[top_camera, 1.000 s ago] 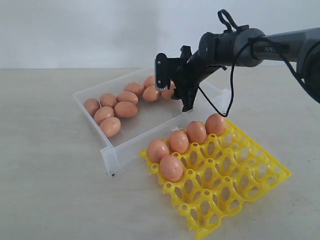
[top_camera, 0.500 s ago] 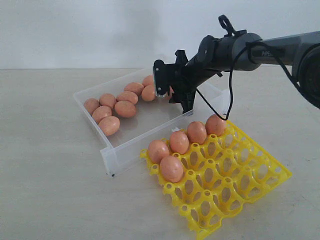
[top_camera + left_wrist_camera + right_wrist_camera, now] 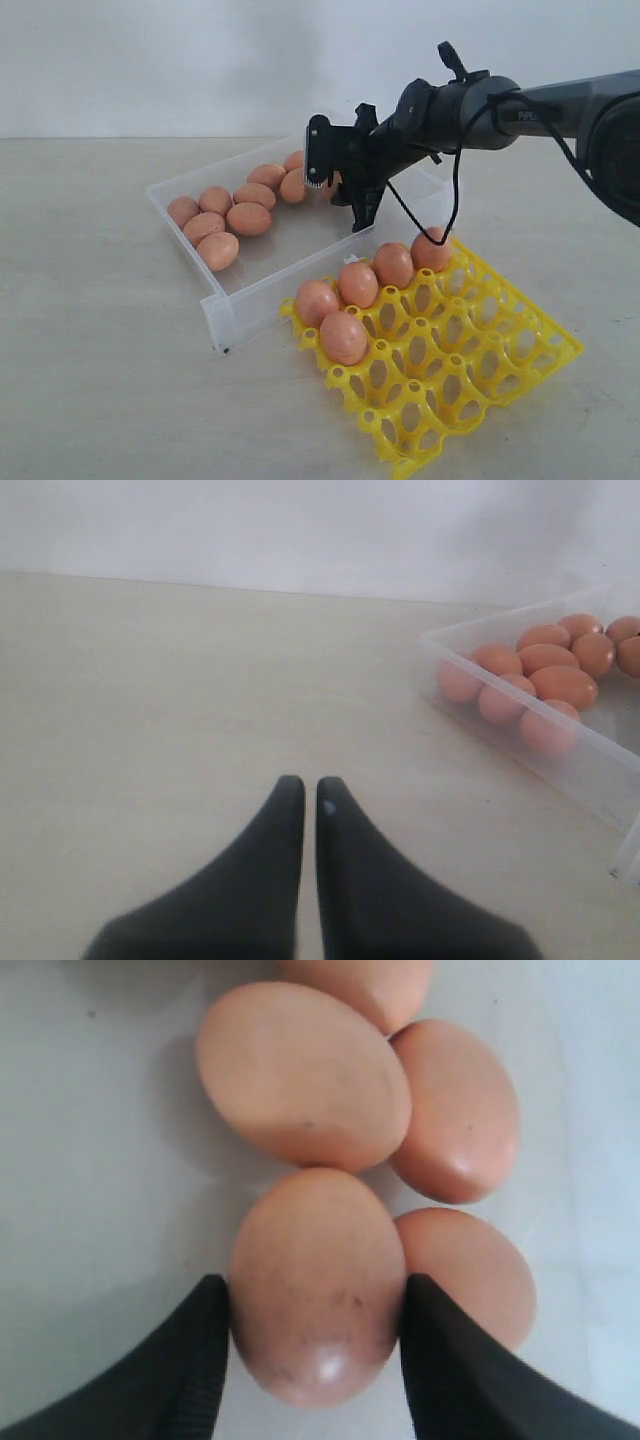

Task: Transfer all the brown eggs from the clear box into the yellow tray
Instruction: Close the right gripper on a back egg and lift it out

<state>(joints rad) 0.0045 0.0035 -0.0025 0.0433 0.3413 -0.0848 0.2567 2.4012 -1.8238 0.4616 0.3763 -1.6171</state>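
Over the far corner of the clear box [image 3: 300, 238], the right gripper [image 3: 340, 178] hung tilted down among the brown eggs [image 3: 249, 218]. Compared w/ 1 s ago it had slid a bit left and down.

The right wrist view showed its 2 black fingers [image 3: 205, 1360] pressed against both flanks of 1 speckled egg [image 3: 315, 1295], closed on it. That egg touched 2 neighbours, w/ 2 more just beyond. Whether it had left the box floor I couldn't tell.

At the box's left end, 5 eggs lay bunched in a group. About 4 more sat along the back wall toward the gripper, and some there were hidden behind it.

The tray sat just beside the box's front right wall, at an angle to it. It held 5 eggs, same as 1 s ago: 4 in the row nearest the box and 1 in the next row.

The left gripper [image 3: 310, 790] showed only in its own wrist view. It was over the bare table [image 3: 100, 380], well apart from the box, w/ fingers closed to a thin slit and nothing between them.
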